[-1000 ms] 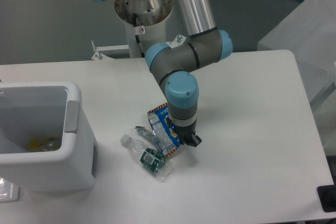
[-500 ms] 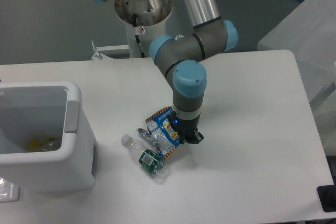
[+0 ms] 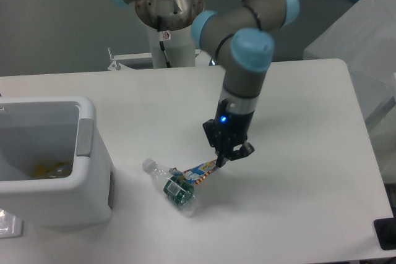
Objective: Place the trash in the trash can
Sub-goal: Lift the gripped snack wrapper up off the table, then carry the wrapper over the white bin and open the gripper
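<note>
My gripper hangs above the middle of the table, shut on one edge of the blue snack wrapper. The wrapper is lifted and slants down to the left, its low end near the crushed clear bottle. That bottle, with its green label, lies on the table just left of and below the gripper. The white trash can stands at the left edge, well away from the gripper, with something yellow at its bottom.
The arm's base column rises at the back of the table. A grey box stands beyond the right edge, and a black object sits at the front right corner.
The gripper has risen, pulling the blue wrapper up off the table. The bottle has stayed nearly where it was.
</note>
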